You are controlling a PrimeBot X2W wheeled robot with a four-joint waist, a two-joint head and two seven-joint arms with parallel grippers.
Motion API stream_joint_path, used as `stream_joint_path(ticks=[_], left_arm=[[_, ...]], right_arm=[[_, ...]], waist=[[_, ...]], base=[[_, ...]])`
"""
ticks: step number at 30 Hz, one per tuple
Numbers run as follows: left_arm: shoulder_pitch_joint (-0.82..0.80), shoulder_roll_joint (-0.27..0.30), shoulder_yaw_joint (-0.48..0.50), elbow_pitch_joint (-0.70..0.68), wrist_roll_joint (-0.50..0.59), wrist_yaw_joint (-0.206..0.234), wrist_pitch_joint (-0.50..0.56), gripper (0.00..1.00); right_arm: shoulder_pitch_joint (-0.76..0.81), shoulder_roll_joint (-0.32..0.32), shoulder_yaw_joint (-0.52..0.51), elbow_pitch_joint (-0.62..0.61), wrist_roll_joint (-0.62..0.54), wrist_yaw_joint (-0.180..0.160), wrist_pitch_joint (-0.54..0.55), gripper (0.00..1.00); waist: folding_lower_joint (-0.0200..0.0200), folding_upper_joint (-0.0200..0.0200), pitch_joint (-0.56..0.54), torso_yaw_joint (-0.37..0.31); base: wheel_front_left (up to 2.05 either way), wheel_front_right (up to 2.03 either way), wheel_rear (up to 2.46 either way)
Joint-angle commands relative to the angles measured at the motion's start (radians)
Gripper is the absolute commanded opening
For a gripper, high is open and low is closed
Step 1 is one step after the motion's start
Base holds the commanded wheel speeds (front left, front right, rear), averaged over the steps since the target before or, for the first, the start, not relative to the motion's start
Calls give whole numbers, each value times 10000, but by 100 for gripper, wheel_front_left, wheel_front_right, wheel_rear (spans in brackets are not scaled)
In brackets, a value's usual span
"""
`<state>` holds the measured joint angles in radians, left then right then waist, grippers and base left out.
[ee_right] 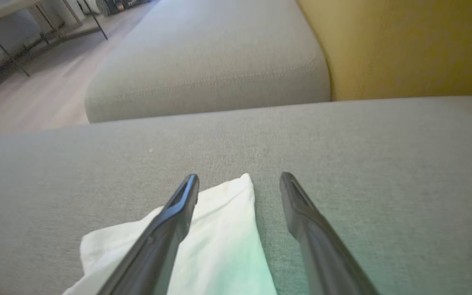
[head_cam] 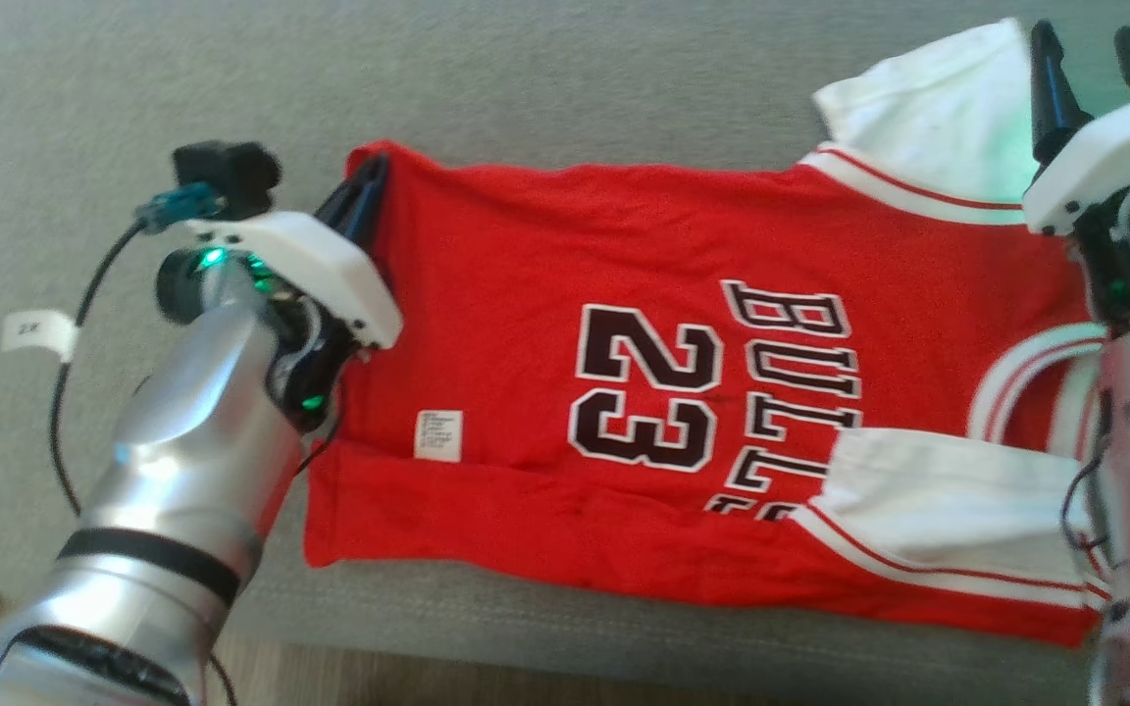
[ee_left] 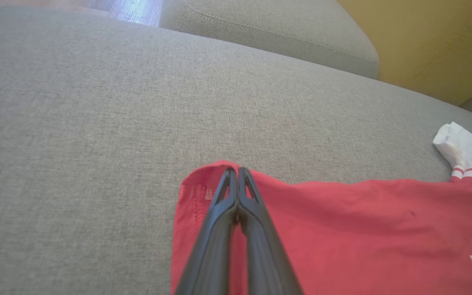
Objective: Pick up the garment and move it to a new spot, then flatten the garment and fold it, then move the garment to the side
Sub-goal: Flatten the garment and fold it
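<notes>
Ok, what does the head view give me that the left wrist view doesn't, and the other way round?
Head view: the jersey front with its number 23, a white label, the near sleeve folded onto the front, and the right gripper, open, over the far sleeve.
Left wrist view: a close look at the left gripper shut on the jersey's hem corner, plus a second cushion and yellow upholstery behind.
Both: jersey, left gripper, far sleeve, and the grey cushion under it all.
</notes>
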<state>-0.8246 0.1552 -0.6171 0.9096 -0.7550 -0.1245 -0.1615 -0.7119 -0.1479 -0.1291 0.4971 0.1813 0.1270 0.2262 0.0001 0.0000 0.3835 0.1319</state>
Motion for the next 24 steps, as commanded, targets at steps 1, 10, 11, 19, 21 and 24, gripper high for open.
stream_joint_path(ticks=[1,10,11,19,21,24], left_arm=[[-480,228,122,-253,-86,-60,-131,0],[-1083,-59,-795,-273,-682,-61,-502,0],[-1121,-56,-870,-263,-748,-61,-537,0],[-1286,158,-1297,-134,-1292,-61,-759,0],[-1298,279,-1349,-124,-1391,-61,-813,0],[-1285,491,-1394,-125,-1496,-61,-883,0]], right_arm=[[-456,-152,231,50,-141,37,301,100],[-2184,-939,358,2457,-899,37,1683,100],[-2301,-1004,394,2610,-953,37,1736,100],[-2915,-1123,382,3291,-953,37,1419,0],[-2953,-1085,418,3279,-824,37,1209,0],[-2968,-1053,536,3151,-505,37,876,0]], waist=[[-1,0,264,371],[-1,0,718,960],[-1,0,738,990],[-1,0,725,967],[-1,0,680,887],[-1,0,595,737]], base=[[0,0,0],[0,0,0],[0,0,0],[0,0,0],[0,0,0],[0,0,0]])
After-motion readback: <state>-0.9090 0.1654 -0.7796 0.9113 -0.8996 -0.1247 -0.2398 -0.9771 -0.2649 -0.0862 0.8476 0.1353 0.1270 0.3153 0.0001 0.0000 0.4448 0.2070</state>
